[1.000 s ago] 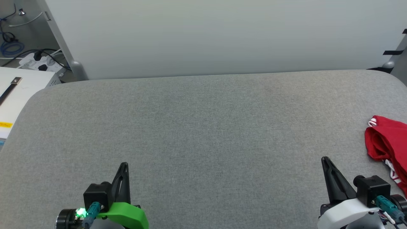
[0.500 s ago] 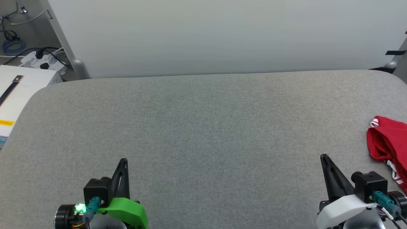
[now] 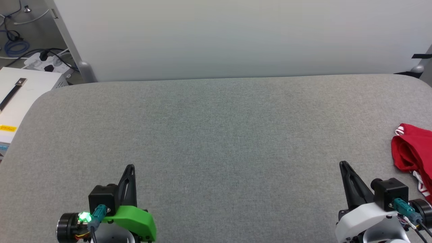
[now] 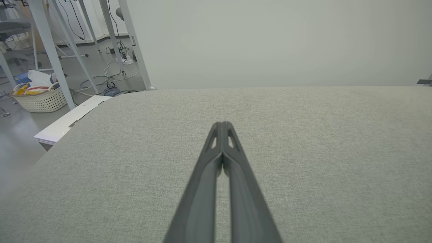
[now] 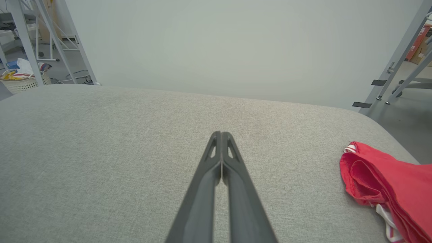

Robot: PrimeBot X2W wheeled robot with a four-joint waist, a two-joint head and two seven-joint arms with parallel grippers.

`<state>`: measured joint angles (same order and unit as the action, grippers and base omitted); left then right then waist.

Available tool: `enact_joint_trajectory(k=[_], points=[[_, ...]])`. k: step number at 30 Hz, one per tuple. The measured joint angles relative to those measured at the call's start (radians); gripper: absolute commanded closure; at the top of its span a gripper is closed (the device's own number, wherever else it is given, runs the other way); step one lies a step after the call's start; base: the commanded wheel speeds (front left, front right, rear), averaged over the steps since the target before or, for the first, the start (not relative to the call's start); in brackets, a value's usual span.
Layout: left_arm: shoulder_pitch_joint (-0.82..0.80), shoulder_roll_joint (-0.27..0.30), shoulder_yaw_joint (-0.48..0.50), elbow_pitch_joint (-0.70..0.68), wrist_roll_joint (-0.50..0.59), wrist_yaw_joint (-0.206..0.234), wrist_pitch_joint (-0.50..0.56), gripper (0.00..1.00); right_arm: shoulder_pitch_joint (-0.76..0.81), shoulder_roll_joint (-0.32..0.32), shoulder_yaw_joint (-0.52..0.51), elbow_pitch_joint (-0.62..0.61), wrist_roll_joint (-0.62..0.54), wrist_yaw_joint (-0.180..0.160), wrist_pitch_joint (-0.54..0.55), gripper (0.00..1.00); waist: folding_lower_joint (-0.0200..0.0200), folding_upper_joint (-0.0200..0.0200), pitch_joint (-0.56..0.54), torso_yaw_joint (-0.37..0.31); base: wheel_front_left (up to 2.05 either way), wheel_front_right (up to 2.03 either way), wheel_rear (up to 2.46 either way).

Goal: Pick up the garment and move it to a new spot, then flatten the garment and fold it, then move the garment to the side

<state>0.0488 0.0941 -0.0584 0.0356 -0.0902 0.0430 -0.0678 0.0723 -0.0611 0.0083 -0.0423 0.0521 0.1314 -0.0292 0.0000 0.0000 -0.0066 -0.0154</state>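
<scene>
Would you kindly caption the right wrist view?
Right gripper, jaws shut, above grey fabric table; folded red jersey with striped trim to its right.

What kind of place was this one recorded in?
Probably a lab or test room: a grey padded table before a pale partition, a power strip and loose cables on the floor, and a basket nearby.

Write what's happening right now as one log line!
left gripper: shut, empty | right gripper: shut, empty | garment: lying untouched, right side of grey table
</scene>
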Motion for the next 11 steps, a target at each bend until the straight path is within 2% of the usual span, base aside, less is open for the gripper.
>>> enact_joint_trajectory(k=[11], points=[[-0.012, -0.011, 0.019, -0.012, 0.027, -0.014, 0.025, 1.0, -0.019, 0.005, -0.002, 0.012, -0.015, 0.0, 0.008, 1.0, 0.0, 0.0, 0.002, 0.005, 0.0, 0.0, 0.0]])
